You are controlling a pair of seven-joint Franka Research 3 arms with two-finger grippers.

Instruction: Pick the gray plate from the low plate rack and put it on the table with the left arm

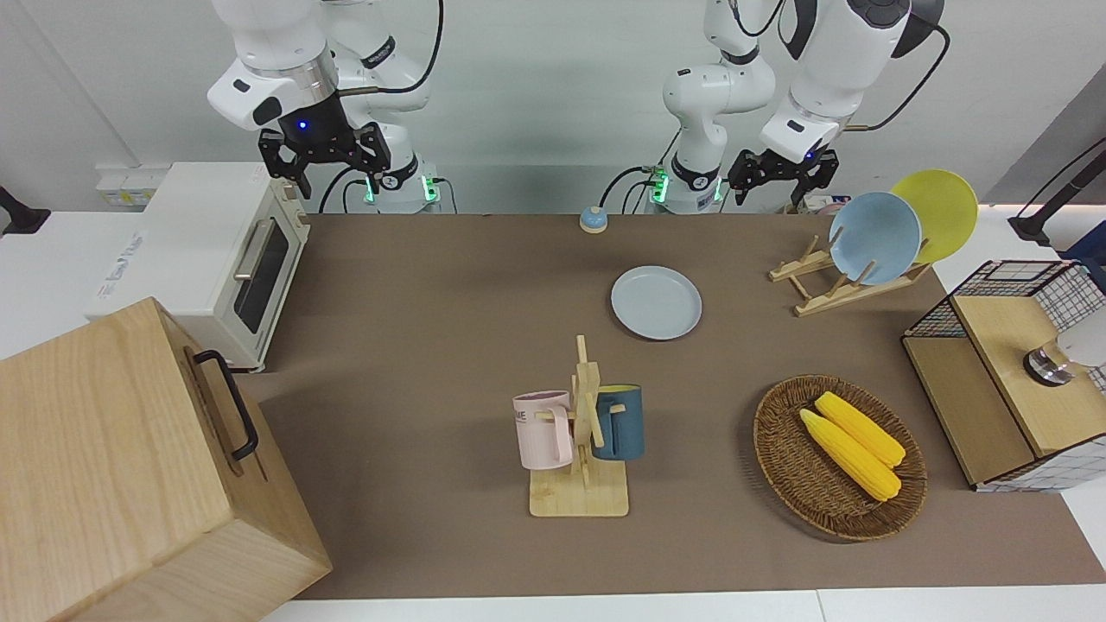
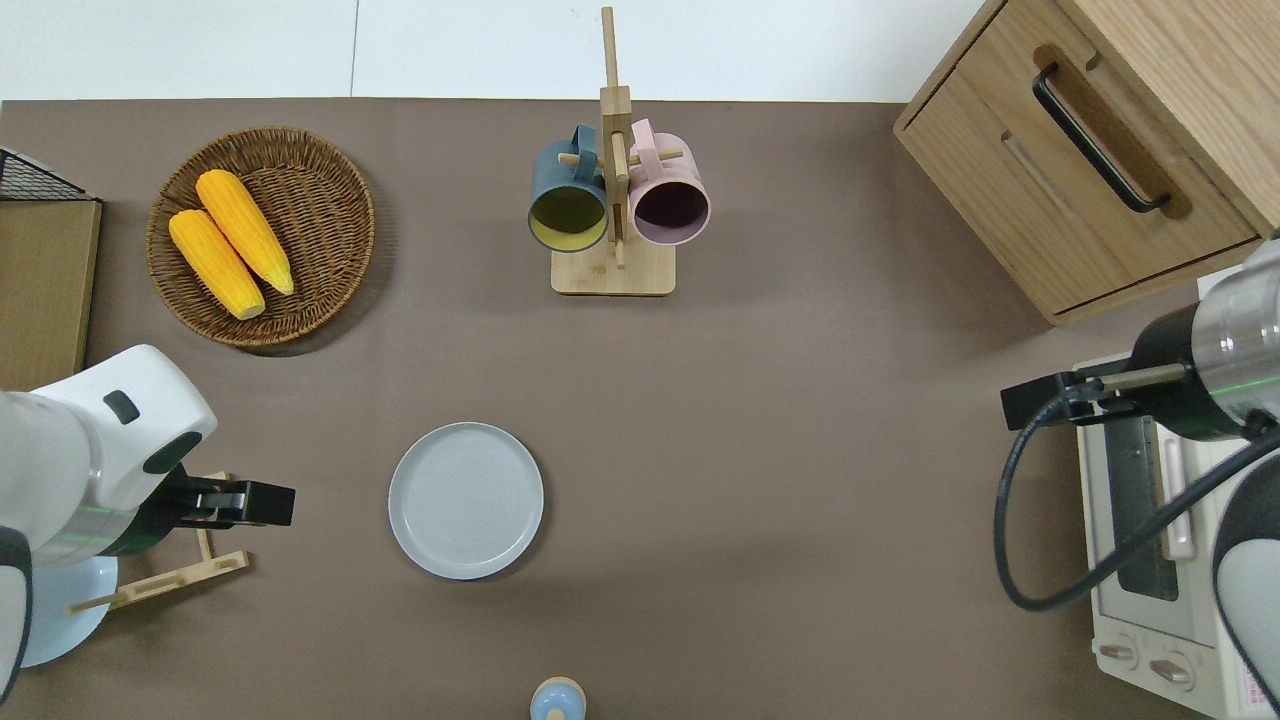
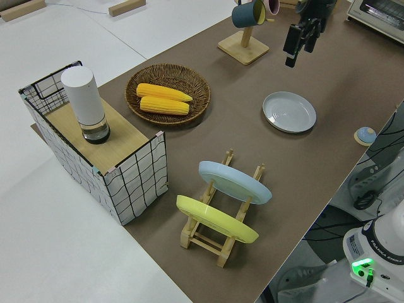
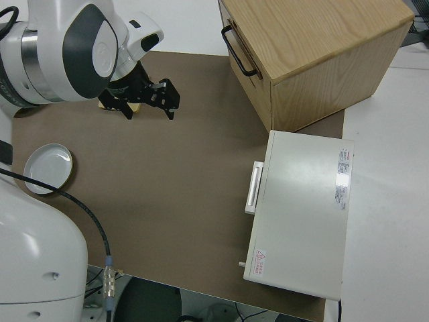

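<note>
We find the gray plate [image 2: 466,500] lying flat on the tabletop [image 2: 780,450], well apart from our empty, spread left end effector [image 1: 782,177] above the low plate rack [image 1: 842,278]; stiff, smooth, probably breakable, it is best pinched at its raised rim.

Gray plate [image 2: 466,500] flat on table [image 2: 800,450], left gripper [image 2: 262,503] apparently empty

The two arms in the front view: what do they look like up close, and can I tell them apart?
Both are glossy white jointed arms with dark round joint caps and black cables. Each ends in a small black two-finger gripper. The right gripper hangs from a black wrist with a blue light and a silver band; the left gripper has a white wrist.
</note>
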